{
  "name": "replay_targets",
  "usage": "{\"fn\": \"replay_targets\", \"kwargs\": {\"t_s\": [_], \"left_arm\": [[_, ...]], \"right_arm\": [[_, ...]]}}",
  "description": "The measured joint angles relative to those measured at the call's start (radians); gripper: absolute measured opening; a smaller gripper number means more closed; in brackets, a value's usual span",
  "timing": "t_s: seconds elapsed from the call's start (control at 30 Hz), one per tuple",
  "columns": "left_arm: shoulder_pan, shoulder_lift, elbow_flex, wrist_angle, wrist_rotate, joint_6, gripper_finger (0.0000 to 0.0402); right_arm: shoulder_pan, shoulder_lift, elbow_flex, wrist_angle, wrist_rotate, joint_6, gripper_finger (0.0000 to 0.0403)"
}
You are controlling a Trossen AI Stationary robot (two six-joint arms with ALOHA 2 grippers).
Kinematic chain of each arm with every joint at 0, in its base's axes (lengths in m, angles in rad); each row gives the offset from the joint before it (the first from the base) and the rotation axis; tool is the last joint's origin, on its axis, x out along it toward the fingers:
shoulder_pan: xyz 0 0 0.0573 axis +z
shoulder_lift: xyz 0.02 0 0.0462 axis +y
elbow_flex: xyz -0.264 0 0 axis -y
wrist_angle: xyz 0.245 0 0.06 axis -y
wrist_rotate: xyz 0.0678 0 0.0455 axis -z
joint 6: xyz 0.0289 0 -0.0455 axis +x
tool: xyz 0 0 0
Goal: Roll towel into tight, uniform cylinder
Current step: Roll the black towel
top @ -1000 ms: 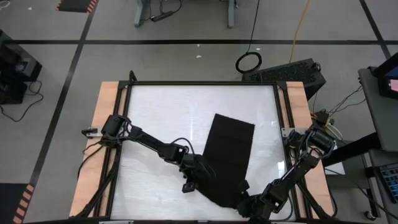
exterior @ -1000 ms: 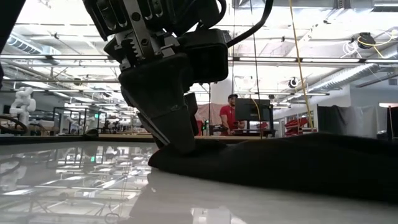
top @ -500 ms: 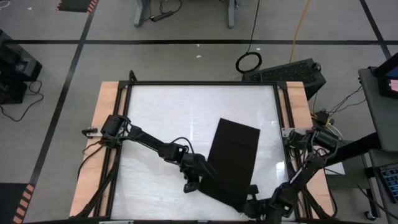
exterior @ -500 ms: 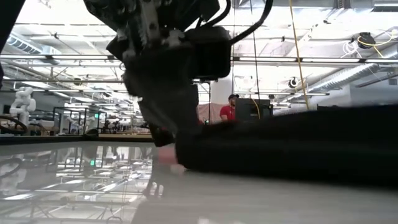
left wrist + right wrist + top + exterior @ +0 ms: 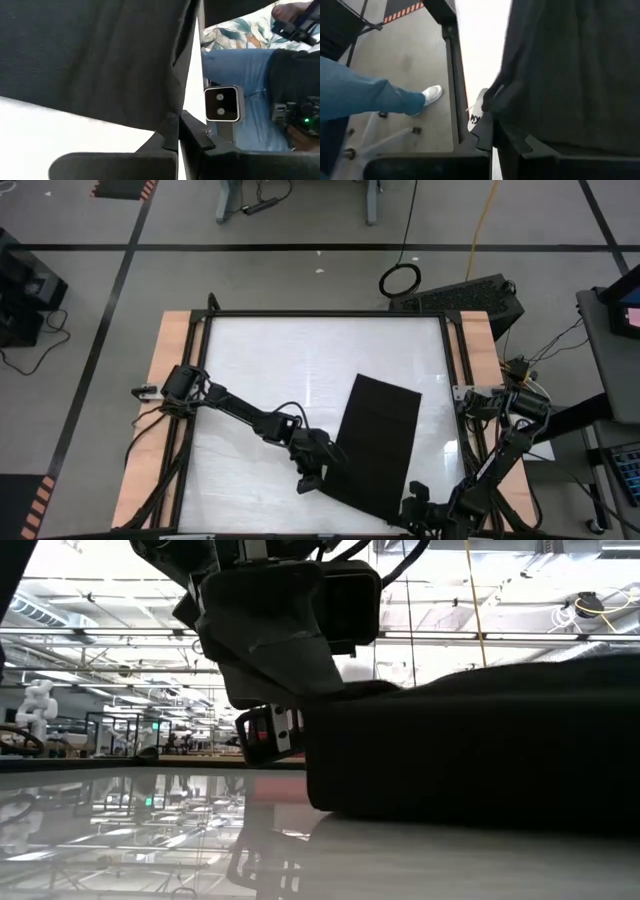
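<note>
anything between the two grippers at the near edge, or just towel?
Just the towel. The high view shows its near edge spanning from the left gripper to the right gripper; both wrist views show fingers pinching cloth.

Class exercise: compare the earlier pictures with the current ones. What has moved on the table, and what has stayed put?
The towel has slid toward the table's right side and near edge, dragged by the left pincer and right pincer, both still shut on its near corners. It stays a flat folded strip, unrolled.
</note>
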Motion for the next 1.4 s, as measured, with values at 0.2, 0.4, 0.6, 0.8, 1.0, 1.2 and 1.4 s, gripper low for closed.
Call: {"fn": "replay_targets", "kwargs": {"t_s": [0.2, 0.4, 0.6, 0.8, 1.0, 1.2, 1.4], "left_arm": [[0.000, 0.000, 0.000, 0.005, -0.007, -0.026, 0.0002], [0.000, 0.000, -0.001, 0.003, -0.072, -0.051, 0.0023], [0.000, 0.000, -0.001, -0.004, -0.136, -0.051, 0.0071], [0.002, 0.000, -0.001, -0.009, -0.138, -0.008, 0.0120], [0.002, -0.011, -0.001, -0.058, -0.077, 0.051, 0.0158], [0.002, -0.086, -0.002, -0.191, -0.145, 0.187, 0.0169], [-0.020, -0.174, -0.002, -0.201, -0.236, 0.361, 0.0169]], "right_arm": [[-0.020, -0.001, -0.062, 0.092, -0.023, 0.161, 0.0000], [-0.022, -0.001, -0.143, 0.284, 0.006, 0.275, 0.0000], [-0.024, -0.005, -0.206, 0.383, 0.019, 0.382, 0.0000], [-0.024, -0.007, -0.219, 0.395, 0.017, 0.401, 0.0000], [-0.024, -0.006, -0.219, 0.392, 0.001, 0.414, 0.0000], [-0.025, -0.005, -0.220, 0.391, -0.012, 0.431, 0.0000], [-0.025, -0.004, -0.221, 0.395, -0.020, 0.436, 0.0000]]}}
